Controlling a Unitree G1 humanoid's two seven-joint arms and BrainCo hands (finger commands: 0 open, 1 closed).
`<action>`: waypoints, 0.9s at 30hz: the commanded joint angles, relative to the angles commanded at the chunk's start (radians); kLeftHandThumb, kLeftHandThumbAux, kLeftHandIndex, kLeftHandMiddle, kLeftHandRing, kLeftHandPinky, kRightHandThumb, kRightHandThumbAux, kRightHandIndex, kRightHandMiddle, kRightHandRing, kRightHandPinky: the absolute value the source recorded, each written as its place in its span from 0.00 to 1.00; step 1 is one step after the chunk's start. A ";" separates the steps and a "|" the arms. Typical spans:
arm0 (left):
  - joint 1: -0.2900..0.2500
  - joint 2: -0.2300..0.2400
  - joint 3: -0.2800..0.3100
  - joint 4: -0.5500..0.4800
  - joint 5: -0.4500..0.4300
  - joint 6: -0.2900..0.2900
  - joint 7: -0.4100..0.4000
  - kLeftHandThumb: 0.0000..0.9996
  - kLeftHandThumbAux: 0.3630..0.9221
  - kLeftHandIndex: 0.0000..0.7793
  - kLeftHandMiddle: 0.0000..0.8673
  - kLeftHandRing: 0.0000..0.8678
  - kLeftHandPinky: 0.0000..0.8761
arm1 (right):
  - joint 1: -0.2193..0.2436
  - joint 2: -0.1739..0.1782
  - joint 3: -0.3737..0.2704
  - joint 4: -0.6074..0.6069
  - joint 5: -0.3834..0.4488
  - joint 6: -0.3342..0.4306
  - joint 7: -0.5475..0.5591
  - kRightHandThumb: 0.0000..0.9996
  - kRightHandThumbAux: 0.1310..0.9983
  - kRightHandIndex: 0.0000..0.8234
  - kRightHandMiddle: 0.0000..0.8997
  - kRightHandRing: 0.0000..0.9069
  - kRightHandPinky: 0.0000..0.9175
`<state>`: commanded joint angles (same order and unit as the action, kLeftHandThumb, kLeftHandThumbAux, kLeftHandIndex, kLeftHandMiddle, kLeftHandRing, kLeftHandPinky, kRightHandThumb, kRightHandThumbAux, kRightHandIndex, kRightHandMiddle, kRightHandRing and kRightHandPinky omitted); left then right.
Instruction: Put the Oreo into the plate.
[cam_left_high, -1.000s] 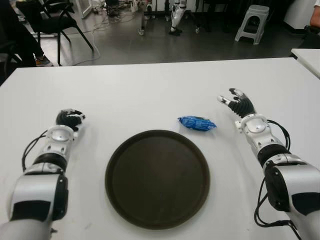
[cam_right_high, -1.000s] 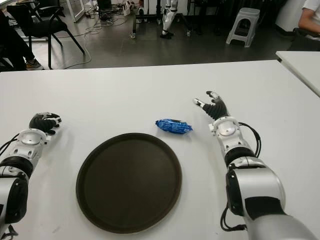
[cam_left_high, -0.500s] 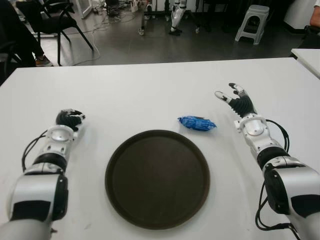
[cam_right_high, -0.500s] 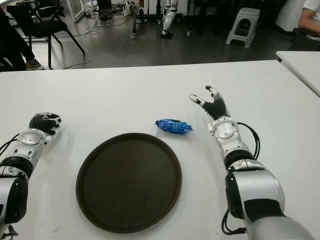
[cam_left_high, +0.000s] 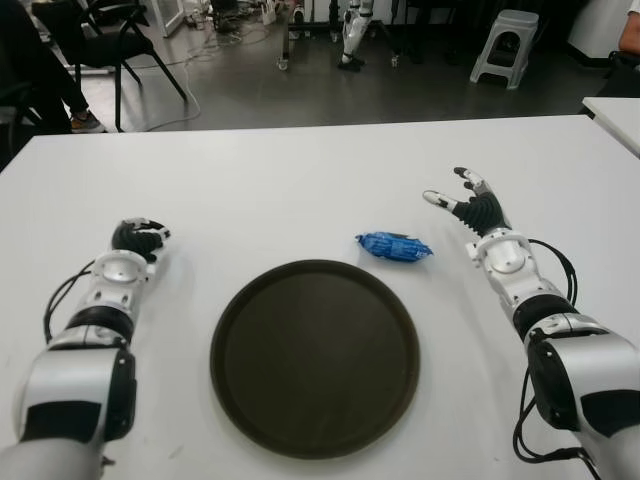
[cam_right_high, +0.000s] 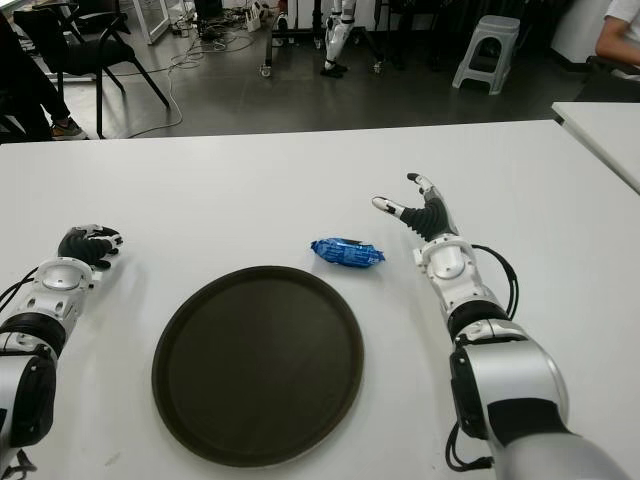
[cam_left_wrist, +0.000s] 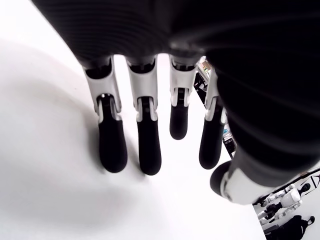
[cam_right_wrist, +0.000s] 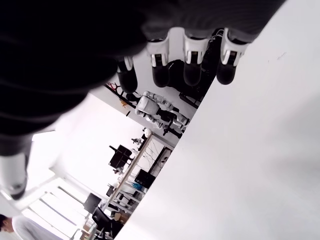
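- Two robot hands over a white table (cam_left_high: 300, 170), one to each side of a round dark plate (cam_left_high: 314, 356).
- Lying on the bare tabletop just beyond the plate's far right rim: the Oreo (cam_left_high: 393, 246), a small pack in a blue wrapper, close to the rim but not on the plate, held by neither hand.
- Right of the Oreo and a little farther back, the right hand (cam_left_high: 474, 207), raised above the tabletop with fingers spread and nothing between them; thumb pointing toward the pack, a clear gap of table between the two.
- Seen from the right wrist, four dark fingertips (cam_right_wrist: 191, 74) extended side by side over the white surface, empty.
- Far over on the plate's left, well apart from it, the left hand (cam_left_high: 137, 237), low at the tabletop.
- Seen from the left wrist, four black fingers (cam_left_wrist: 148, 148) stretched out loosely and slightly parted above the white surface, thumb to one side, holding nothing.
- Nothing on the plate itself; its dark surface bare from rim to rim.
- Beyond the table's far edge, a grey floor with a black chair (cam_left_high: 105, 40) at the left, a pale plastic stool (cam_left_high: 505, 45) at the right, and cables trailing between them.
- At the far right, the corner of a second white table (cam_left_high: 615, 115).
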<state>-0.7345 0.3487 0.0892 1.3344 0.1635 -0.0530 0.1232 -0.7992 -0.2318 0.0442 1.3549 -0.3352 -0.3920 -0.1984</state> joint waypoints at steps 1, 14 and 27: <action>0.000 0.000 0.001 0.000 -0.001 0.000 0.000 0.69 0.64 0.53 0.21 0.23 0.24 | -0.001 0.001 -0.003 0.000 0.005 0.003 0.007 0.00 0.39 0.00 0.00 0.00 0.00; -0.002 -0.007 0.002 -0.001 0.003 0.007 0.005 0.68 0.65 0.52 0.21 0.24 0.27 | -0.010 -0.021 0.089 -0.015 -0.072 0.001 0.027 0.00 0.35 0.00 0.00 0.00 0.00; -0.003 -0.009 0.010 -0.001 -0.004 0.008 0.002 0.68 0.65 0.52 0.21 0.24 0.26 | -0.061 -0.100 0.240 -0.101 -0.184 0.005 0.153 0.00 0.36 0.00 0.00 0.00 0.00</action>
<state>-0.7371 0.3394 0.0989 1.3330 0.1590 -0.0451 0.1252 -0.8600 -0.3322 0.2844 1.2539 -0.5197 -0.3871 -0.0457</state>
